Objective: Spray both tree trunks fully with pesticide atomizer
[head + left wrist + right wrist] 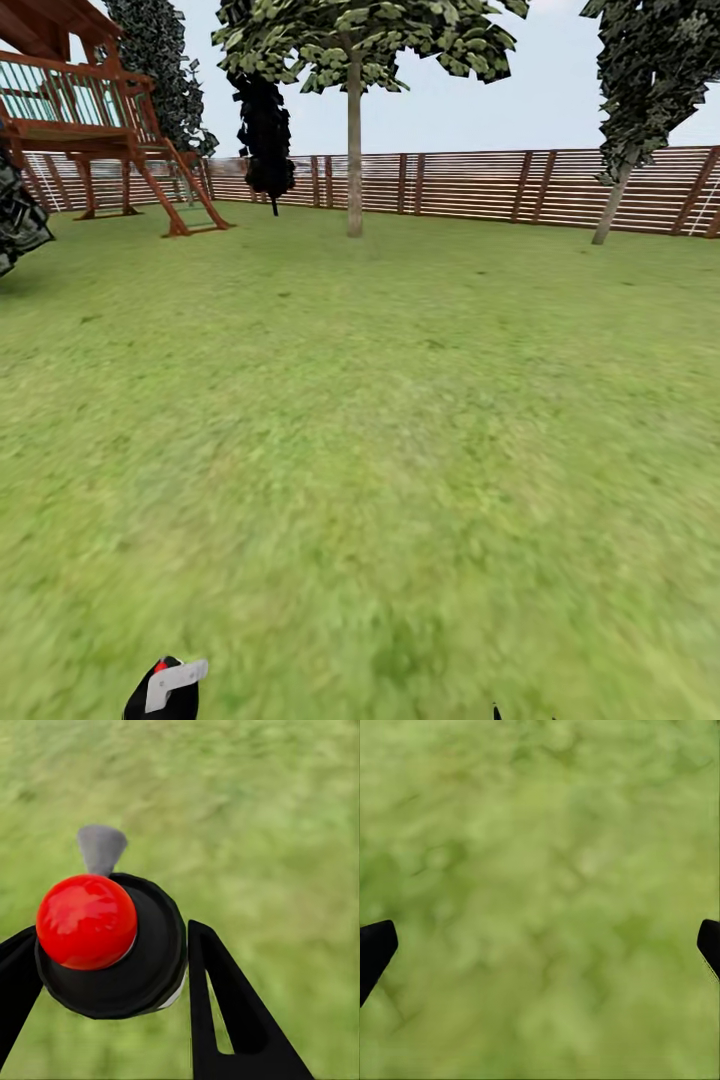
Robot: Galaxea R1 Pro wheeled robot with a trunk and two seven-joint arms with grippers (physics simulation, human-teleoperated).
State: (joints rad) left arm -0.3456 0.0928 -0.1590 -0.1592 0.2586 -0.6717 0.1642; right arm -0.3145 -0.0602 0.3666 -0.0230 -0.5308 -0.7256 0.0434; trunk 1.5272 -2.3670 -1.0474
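The left gripper (105,967) was clamped around the pesticide atomizer (112,945), whose red knob and grey nozzle showed at the lower left of the head view. The right gripper (540,945) hung spread wide over grass (380,450). A pale-trunked tree (354,150) stood upper centre, before the fence (480,185).

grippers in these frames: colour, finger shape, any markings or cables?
Both are plain matte black. The left gripper's fingers are flat tapering blades, one with a long slot cut through it. The right gripper shows rounded black fingertips at the frame edges. No markings or cables visible.
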